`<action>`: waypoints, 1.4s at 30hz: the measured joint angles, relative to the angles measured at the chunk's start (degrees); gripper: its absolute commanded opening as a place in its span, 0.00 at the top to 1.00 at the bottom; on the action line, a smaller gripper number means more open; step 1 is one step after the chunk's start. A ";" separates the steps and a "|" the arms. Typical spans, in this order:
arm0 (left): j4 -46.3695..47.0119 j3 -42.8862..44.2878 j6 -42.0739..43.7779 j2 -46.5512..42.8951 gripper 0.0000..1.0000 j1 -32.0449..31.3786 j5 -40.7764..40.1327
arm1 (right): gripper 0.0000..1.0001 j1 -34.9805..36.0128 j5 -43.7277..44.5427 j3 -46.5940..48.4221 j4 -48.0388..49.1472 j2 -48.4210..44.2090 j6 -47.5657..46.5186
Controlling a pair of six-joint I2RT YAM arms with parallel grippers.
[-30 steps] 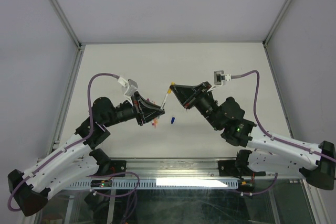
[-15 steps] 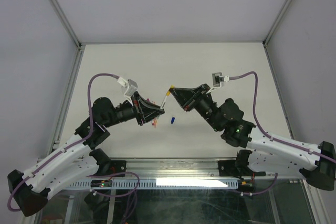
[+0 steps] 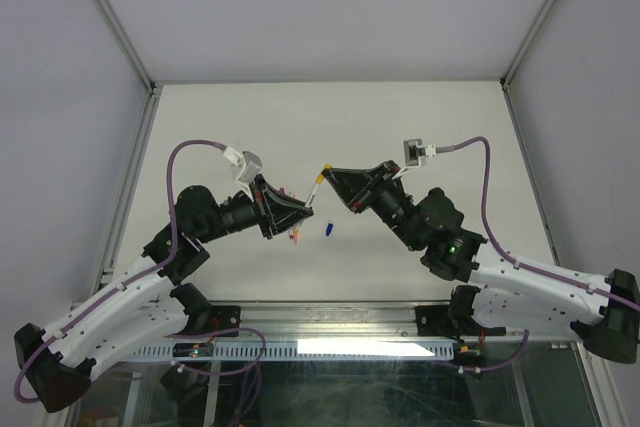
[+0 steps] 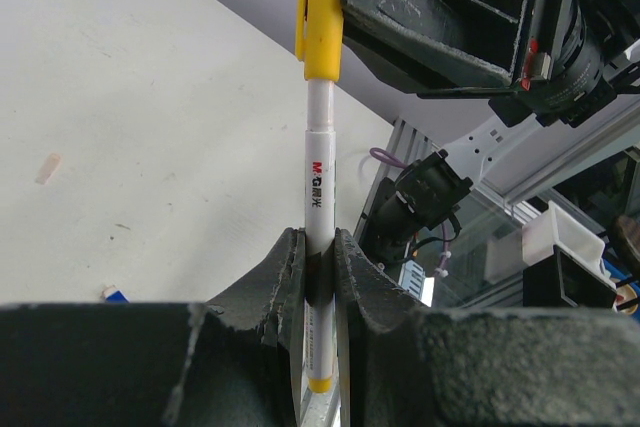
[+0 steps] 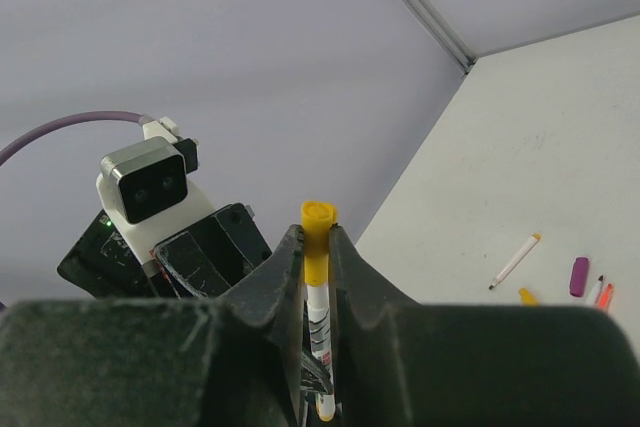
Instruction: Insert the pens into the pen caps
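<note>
My left gripper (image 3: 308, 209) is shut on the lower barrel of a white pen (image 3: 316, 190) with a yellow end, held up off the table. A yellow pen cap (image 3: 326, 168) sits over the pen's upper end. My right gripper (image 3: 329, 171) is shut on that cap. In the left wrist view the pen (image 4: 318, 187) rises from my left gripper (image 4: 318, 267) to the cap (image 4: 322, 17). In the right wrist view my right gripper (image 5: 317, 247) clamps the cap (image 5: 318, 232), with the barrel (image 5: 319, 317) below it.
A blue cap (image 3: 328, 231) and orange-tipped pieces (image 3: 295, 237) lie on the table under the grippers. The right wrist view shows a loose pen (image 5: 515, 261), a yellow cap (image 5: 527, 296), a purple cap (image 5: 579, 276) and orange and red pens (image 5: 600, 293) on the table.
My right gripper, holding the yellow cap, has moved slightly down along the pen towards my left gripper. The left arm has stayed still.
</note>
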 measured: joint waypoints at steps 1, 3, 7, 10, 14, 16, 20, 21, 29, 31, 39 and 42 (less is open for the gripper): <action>0.00 0.00 0.00 0.00 1.00 0.00 -0.02 | 1.00 0.00 0.00 0.00 0.00 0.00 0.00; -0.04 0.00 0.00 -0.04 1.00 0.00 -0.07 | 1.00 0.00 0.00 -0.04 0.02 0.00 0.02; -0.07 0.00 0.00 -0.09 1.00 0.00 -0.11 | 1.00 0.00 -0.07 -0.07 0.02 0.00 0.20; -0.09 0.00 0.00 -0.09 1.00 0.00 -0.11 | 1.00 -0.02 -0.50 -0.07 0.02 0.22 0.20; -0.13 0.00 0.00 -0.09 1.00 0.00 -0.26 | 1.00 -0.04 -1.99 -0.07 -0.26 0.92 0.17; -0.28 0.00 0.00 -0.09 1.00 0.02 -0.50 | 1.00 -0.04 -2.62 0.07 -0.83 1.38 0.17; -1.27 0.00 0.02 -0.20 1.00 0.02 -1.27 | 1.00 -0.26 -2.95 1.79 -3.37 2.40 0.15; -1.44 0.00 0.02 -0.33 1.00 0.02 -1.44 | 1.00 -0.28 -2.97 2.03 -3.74 2.51 0.15; -2.58 0.00 0.04 -0.68 1.00 0.00 -2.01 | 1.00 -0.28 -2.97 2.05 -4.61 2.75 0.20; -2.91 0.00 0.04 -0.70 1.00 0.00 -2.16 | 1.00 -0.31 -2.93 1.73 -4.09 3.08 0.22; -4.98 0.02 0.04 -0.70 1.00 0.02 -3.13 | 1.00 -0.26 -2.51 0.87 -2.32 4.61 0.24; -5.22 0.02 0.04 -0.70 1.00 0.02 -3.13 | 1.00 -0.24 -2.49 0.79 -2.32 4.61 0.33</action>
